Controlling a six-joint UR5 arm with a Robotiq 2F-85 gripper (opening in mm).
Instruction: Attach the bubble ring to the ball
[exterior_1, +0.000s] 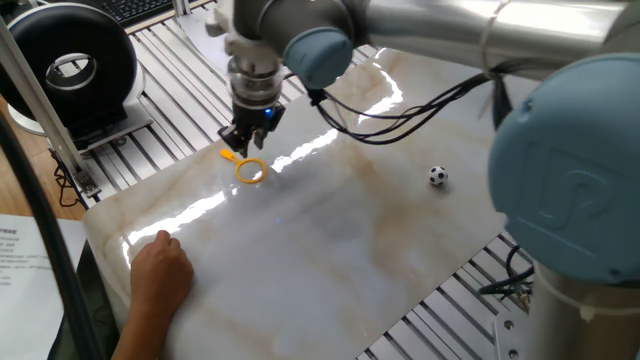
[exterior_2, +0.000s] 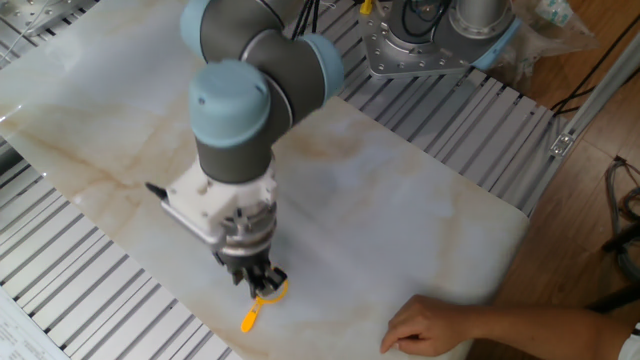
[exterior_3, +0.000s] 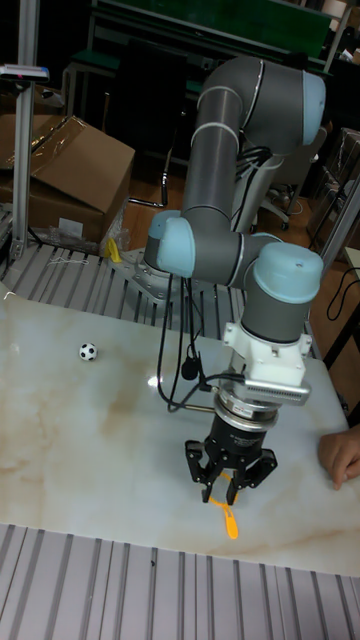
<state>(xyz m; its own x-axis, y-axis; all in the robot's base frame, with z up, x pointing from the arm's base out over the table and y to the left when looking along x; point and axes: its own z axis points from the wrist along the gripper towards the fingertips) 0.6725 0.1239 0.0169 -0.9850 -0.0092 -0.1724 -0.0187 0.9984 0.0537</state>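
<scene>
The orange-yellow bubble ring (exterior_1: 250, 171) lies flat on the marble board near its left end. In the tall fixed view part of its hoop shows between the fingertips and its stub handle (exterior_3: 231, 523) below the fingers. My gripper (exterior_1: 243, 143) hangs just over the ring, pointing down, fingers spread and open on either side of the hoop (exterior_2: 272, 293). I cannot tell whether the fingertips touch it. The gripper (exterior_3: 229, 487) holds nothing. The small black-and-white ball (exterior_1: 437, 176) rests far off on the opposite side of the board, and appears again as the ball (exterior_3: 88, 352) at the left in the tall fixed view.
A person's hand (exterior_1: 160, 270) rests on the marble board's (exterior_1: 330, 240) near edge, close to the ring, also seen as the hand (exterior_2: 430, 325). A black round device (exterior_1: 70, 65) stands on the slatted table behind. Cables trail from my wrist.
</scene>
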